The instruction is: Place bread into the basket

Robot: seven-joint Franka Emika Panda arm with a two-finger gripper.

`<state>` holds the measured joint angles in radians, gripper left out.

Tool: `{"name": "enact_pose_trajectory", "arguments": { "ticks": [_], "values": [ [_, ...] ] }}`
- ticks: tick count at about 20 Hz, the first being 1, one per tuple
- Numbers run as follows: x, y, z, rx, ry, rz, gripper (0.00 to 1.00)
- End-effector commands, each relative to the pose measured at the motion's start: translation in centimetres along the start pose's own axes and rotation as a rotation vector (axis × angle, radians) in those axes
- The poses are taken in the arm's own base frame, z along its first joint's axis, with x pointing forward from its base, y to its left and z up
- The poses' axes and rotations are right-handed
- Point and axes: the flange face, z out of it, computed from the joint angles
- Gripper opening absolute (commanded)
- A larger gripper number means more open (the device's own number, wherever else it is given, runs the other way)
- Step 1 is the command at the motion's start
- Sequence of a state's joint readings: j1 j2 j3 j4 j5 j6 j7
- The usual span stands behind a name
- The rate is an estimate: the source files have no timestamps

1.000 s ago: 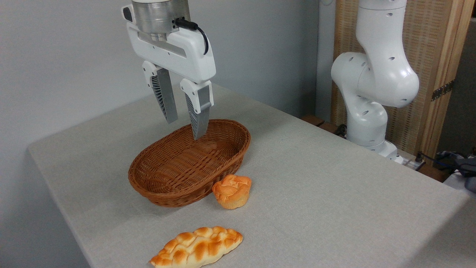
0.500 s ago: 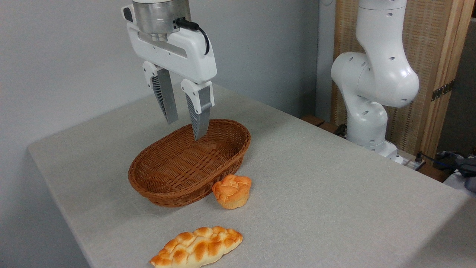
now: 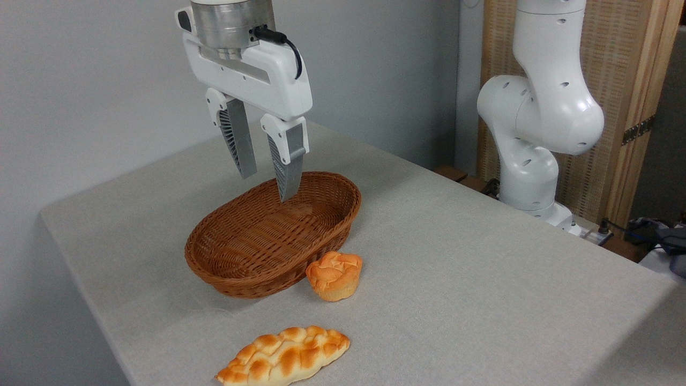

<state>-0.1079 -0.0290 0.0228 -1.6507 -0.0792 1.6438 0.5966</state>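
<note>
Wicker basket [image 3: 225, 268] lay empty beneath the parted, empty gripper [image 3: 266, 185] — reaching hadn't begun; next, descending over the bread [image 3: 284, 356].

Basket [image 3: 268, 236] mid-table [image 3: 482, 279]; bun [image 3: 334, 274] just right (front); bread [image 3: 284, 356] nearer, apart.

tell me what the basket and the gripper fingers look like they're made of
The basket: brown woven wicker or rattan, slightly glossy, with visible interlaced strands. The fingers: grey, matte, with a ribbed lattice along one side, so probably flexible plastic or rubber.
</note>
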Motion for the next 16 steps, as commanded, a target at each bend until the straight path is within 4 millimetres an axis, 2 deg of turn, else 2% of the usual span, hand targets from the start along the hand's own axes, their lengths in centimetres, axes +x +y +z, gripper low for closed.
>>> {"name": "enact_pose_trajectory", "arguments": {
  "ticks": [1, 10, 16],
  "values": [
    [-0.3, -0.2, -0.5, -0.002, 0.01, -0.003, 1.0],
    [-0.4, -0.5, -0.5, 0.022, -0.004, 0.006, 1.0],
    [-0.4, -1.4, 0.3, 0.045, -0.018, 0.0, 1.0]
  ]
}}
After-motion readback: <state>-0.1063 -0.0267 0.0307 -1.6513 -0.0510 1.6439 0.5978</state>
